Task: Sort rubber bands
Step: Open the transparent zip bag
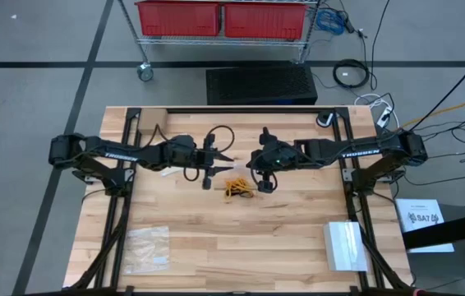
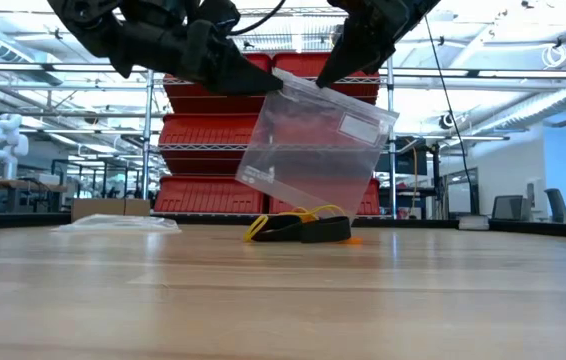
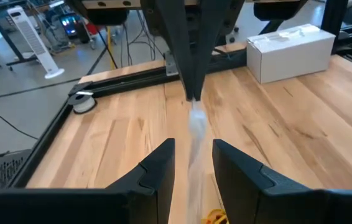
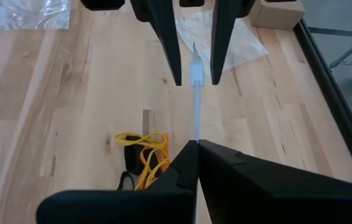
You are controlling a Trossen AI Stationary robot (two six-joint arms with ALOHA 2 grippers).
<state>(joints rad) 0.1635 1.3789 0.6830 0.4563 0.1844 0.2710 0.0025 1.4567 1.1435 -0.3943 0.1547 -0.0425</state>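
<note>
Above the middle of the wooden table (image 1: 282,238), the right arm holds a clear plastic bag (image 2: 308,150) up in the air. The right pincer (image 4: 194,146) is closed tight on the top edge of the bag, in from the corners, its dark fingers pressed together on the thin plastic edge. The left pincer (image 3: 193,162) stands partly open, its two fingers on either side of the bag's edge with a gap between them; whether the fingers actually touch the plastic cannot be told. In the low view the bag hangs tilted, with its lower corner close above the pile beneath it and a white label strip near its top.

The rubber bands (image 1: 237,188) lie in a small heap on the table near its centre, just below and between the two pincers. Yellow and orange loops lie tangled with black ones; in the low view the black bands sit at the front of the heap with the yellow loops arching over them. None of the bands is held by either pincer.

A second clear bag (image 1: 148,249) lies flat on the table toward the front left corner, well apart from the heap. A white box (image 1: 345,245) stands near the front right edge. Behind the table, red bins (image 1: 224,18) sit on a wire rack on wheels.
</note>
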